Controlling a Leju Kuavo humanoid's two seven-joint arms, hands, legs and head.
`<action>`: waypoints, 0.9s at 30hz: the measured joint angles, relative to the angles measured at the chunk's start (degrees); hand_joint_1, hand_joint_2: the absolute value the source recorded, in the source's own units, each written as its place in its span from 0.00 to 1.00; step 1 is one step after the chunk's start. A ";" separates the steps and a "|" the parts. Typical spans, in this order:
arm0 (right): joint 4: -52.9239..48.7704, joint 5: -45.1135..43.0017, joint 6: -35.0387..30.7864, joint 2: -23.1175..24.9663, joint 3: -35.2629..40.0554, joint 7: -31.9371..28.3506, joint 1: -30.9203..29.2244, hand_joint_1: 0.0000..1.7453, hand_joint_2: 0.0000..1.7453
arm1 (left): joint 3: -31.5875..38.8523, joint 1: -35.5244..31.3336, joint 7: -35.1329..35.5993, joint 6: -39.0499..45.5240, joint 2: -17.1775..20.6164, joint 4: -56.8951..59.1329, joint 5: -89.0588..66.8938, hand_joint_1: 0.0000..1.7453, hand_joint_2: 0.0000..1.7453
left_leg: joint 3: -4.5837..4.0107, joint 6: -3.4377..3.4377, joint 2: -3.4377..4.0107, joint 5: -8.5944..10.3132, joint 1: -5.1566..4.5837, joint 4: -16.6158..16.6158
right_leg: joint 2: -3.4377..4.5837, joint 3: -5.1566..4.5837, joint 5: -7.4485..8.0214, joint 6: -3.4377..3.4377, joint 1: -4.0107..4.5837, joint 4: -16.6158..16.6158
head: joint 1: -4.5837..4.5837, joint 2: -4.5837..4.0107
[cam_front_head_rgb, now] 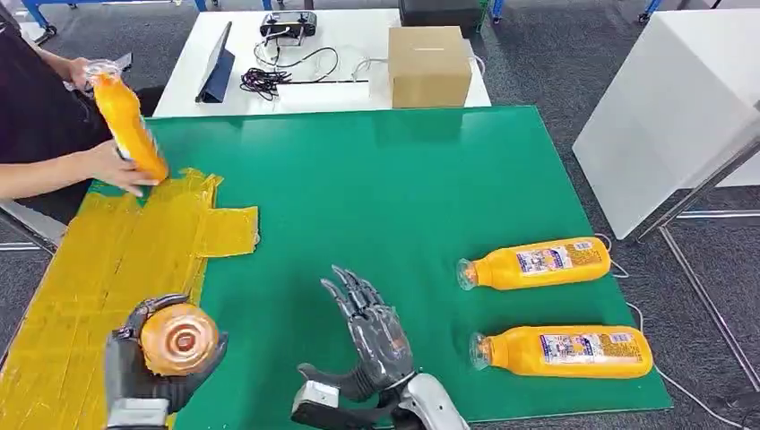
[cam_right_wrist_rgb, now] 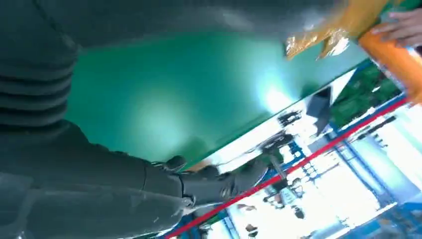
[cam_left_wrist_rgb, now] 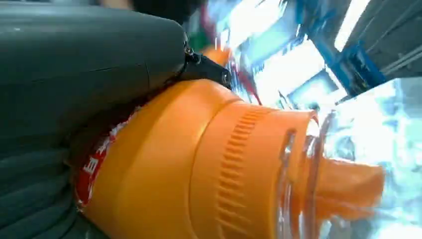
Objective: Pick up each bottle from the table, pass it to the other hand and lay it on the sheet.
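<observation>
My left hand (cam_front_head_rgb: pixel 148 372) grips an orange bottle (cam_front_head_rgb: pixel 180 338) end-on at the near left, above the yellow sheet (cam_front_head_rgb: pixel 99 269); the left wrist view shows that bottle (cam_left_wrist_rgb: pixel 199 164) close up against my left hand (cam_left_wrist_rgb: pixel 74 74). My right hand (cam_front_head_rgb: pixel 372 336) is open at the near middle of the green table (cam_front_head_rgb: pixel 385 188), fingers spread and holding nothing; the right wrist view shows this hand (cam_right_wrist_rgb: pixel 99 184). Two orange bottles lie on their sides at the right: one farther (cam_front_head_rgb: pixel 536 262), one nearer (cam_front_head_rgb: pixel 565 350). A person's hand (cam_front_head_rgb: pixel 121 168) holds another orange bottle (cam_front_head_rgb: pixel 128 124) at the sheet's far end.
Behind the green table stands a white table (cam_front_head_rgb: pixel 358 94) with a cardboard box (cam_front_head_rgb: pixel 428 64), a tablet (cam_front_head_rgb: pixel 215 64), a controller (cam_front_head_rgb: pixel 289 24) and cables. A white cabinet (cam_front_head_rgb: pixel 672 116) stands at the right. The person sits at the far left.
</observation>
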 measured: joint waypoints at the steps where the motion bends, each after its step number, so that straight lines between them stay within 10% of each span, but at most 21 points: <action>1: -1.83 0.22 0.57 -0.37 -0.67 0.00 0.83 0.00 0.00 | 0.27 -0.17 2.77 3.52 0.18 0.45 -8.94 1.00 1.00 | 0.00 0.02 0.01 -0.02 0.00 0.00 | 0.00 -0.01 0.00 0.00 0.00 0.00 | 0.02 0.00; 27: -11.16 -0.04 4.63 -2.67 -5.91 0.28 3.95 0.00 0.00 | -6.49 -6.83 36.50 7.09 20.59 26.30 -40.89 1.00 1.00 | 0.06 0.00 0.05 0.01 0.03 -0.01 | -0.01 0.03 -0.01 -0.02 0.04 0.01 | 0.02 0.00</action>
